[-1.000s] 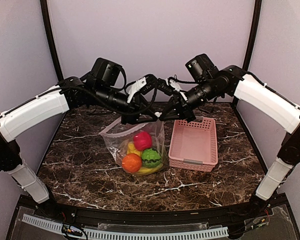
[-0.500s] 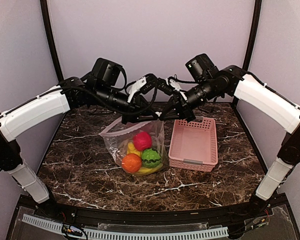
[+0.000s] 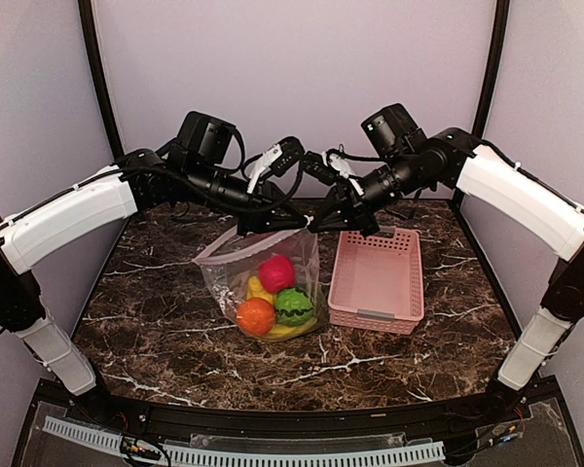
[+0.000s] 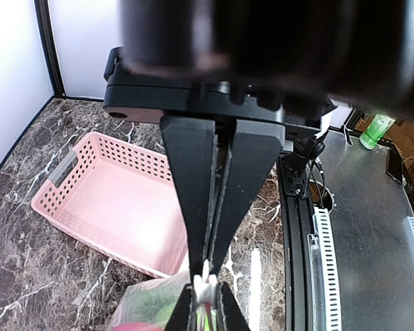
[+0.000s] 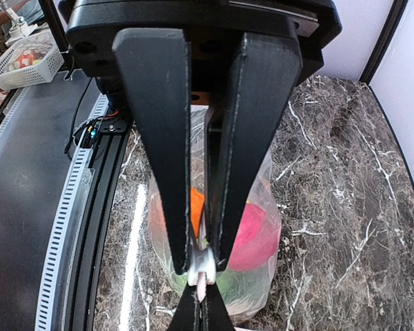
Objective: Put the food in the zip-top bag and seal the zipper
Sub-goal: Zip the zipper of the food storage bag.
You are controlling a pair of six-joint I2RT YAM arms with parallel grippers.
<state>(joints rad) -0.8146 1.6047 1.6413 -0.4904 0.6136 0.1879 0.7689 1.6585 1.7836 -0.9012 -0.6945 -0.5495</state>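
The zip-top bag (image 3: 224, 282) is thin clear plastic film, shiny and crinkled, printed with pale dots. The food inside is hard, glossy plastic: a red-pink ball (image 3: 276, 273), an orange (image 3: 256, 316) and a green piece (image 3: 294, 306) (each catches a bright highlight). The basket (image 3: 375, 313) is pink lattice plastic with a duller sheen. The table (image 3: 146, 321) looks like polished dark marble, veined white. The left gripper (image 4: 208, 265) and right gripper (image 5: 201, 265) have matt black plastic fingers.

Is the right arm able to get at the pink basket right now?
Probably yes: the basket sits open just beside it, but its end effector is pinching the bag rim and must let go first.
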